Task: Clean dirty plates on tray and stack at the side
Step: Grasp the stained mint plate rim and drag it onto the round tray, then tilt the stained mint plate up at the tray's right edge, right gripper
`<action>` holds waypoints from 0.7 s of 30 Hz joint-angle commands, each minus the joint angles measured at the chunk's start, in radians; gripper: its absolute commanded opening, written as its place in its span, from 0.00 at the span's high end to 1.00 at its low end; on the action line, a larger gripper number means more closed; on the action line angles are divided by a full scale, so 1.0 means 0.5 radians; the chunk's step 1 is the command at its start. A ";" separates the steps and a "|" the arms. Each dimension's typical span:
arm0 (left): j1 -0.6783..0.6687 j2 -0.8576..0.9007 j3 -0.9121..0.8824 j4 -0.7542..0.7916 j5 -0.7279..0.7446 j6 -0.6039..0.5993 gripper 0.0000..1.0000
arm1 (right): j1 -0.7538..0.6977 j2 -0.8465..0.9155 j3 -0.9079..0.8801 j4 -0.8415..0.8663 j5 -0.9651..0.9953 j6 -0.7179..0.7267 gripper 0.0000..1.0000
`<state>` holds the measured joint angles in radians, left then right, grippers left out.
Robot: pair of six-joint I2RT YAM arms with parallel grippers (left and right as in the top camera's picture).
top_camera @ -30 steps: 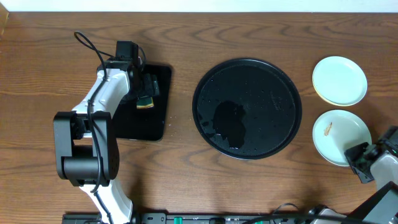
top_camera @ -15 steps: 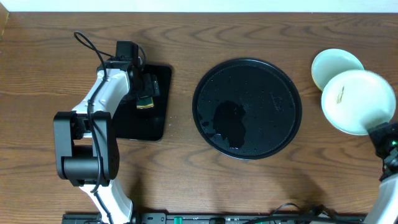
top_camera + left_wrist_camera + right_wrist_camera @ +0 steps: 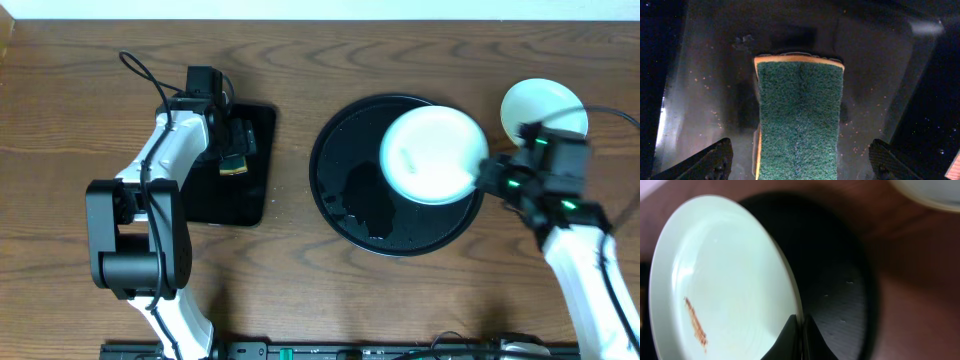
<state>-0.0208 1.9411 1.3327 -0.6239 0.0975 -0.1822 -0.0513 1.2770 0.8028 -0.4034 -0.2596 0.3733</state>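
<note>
Swung in from the frame's right edge, the smeared plate point(image 3: 432, 155) hung over the tray point(image 3: 345, 150), upper right, rim pinched in the right gripper point(image 3: 800, 330), likely for scrubbing; the left gripper point(image 3: 800, 162) gaped above the upper-left sponge point(image 3: 800, 115).

**Illumination and Image Quality**

Overhead view: light is bright and even, coming from above. Faint, soft shadows lie on the wooden surface point(image 3: 400, 50) beside the left arm point(image 3: 140, 230). The glossy round tray point(image 3: 345, 150) mirrors a dark patch and fine speckles. The plate point(image 3: 432, 155) is washed out to near white, with slightly soft edges.

Left wrist view: dim, with black corners. The sponge point(image 3: 800, 125) is sharp. Glare streaks mark the rectangular tray point(image 3: 705, 75) at its left wall and upper right.

Right wrist view: blurred in the background, the held plate fairly sharp. The second plate point(image 3: 930, 192) in the top right corner is out of focus.
</note>
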 commanded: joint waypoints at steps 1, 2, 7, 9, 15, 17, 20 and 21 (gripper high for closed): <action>0.005 0.009 -0.011 -0.005 -0.025 0.012 0.13 | 0.257 0.232 0.014 0.155 0.399 0.115 0.99; 0.005 0.009 -0.011 -0.005 -0.025 0.012 0.13 | 0.303 0.301 0.014 0.205 0.468 0.160 0.99; 0.005 0.009 -0.011 -0.005 -0.025 0.012 0.13 | 0.396 0.578 0.014 0.431 0.488 0.172 0.97; 0.005 0.009 -0.011 -0.005 -0.025 0.012 0.13 | 0.404 0.628 0.014 0.460 0.488 0.162 0.87; 0.005 0.009 -0.011 -0.005 -0.025 0.012 0.13 | 0.385 0.632 0.075 0.404 0.317 -0.485 0.46; 0.005 0.009 -0.011 -0.005 -0.025 0.012 0.13 | 0.346 0.633 0.195 0.257 0.290 -0.707 0.43; 0.005 0.009 -0.011 -0.005 -0.025 0.012 0.13 | 0.295 0.646 0.356 0.128 0.196 -0.867 0.44; 0.005 0.009 -0.011 -0.005 -0.025 0.012 0.13 | 0.291 0.652 0.370 0.129 0.173 -0.878 0.45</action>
<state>-0.0204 1.9411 1.3327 -0.6239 0.0975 -0.1822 0.1158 1.5967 0.9188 -0.3279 -0.1078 0.0795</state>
